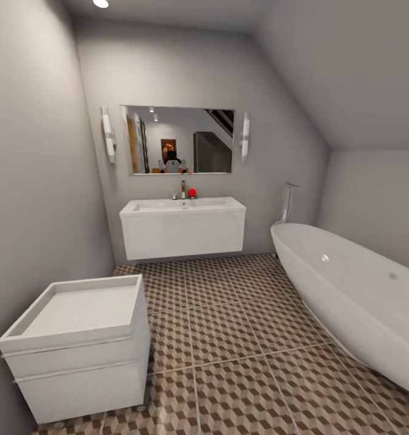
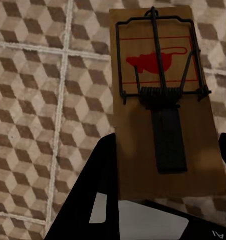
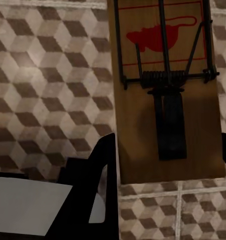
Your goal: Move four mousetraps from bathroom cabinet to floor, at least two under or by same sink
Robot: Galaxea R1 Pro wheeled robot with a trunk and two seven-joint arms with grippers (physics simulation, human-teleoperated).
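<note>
In the left wrist view a brown wooden mousetrap [image 2: 163, 100] with a dark metal spring bar and a red mouse print sits between my left gripper's [image 2: 165, 165] black fingers [image 2: 100, 175], which are shut on it above the cube-pattern floor [image 2: 32, 100]. My right gripper [image 3: 165, 160] is likewise shut on a second mousetrap [image 3: 163, 90] over the tiles [image 3: 47, 85]. The head view shows the white sink [image 1: 183, 205] with its chrome tap [image 1: 182, 189] on a wall-hung vanity [image 1: 183, 232] at the far wall, beyond the bathroom floor [image 1: 240, 338]. The orange-brown cabinet is out of view.
A white oval bathtub [image 1: 361, 296] runs along the right side. A low white unit with a tray-like top [image 1: 77, 344] stands at the near left against the wall. A mirror [image 1: 180, 140] hangs over the sink, and a small red object [image 1: 192, 193] sits by the tap.
</note>
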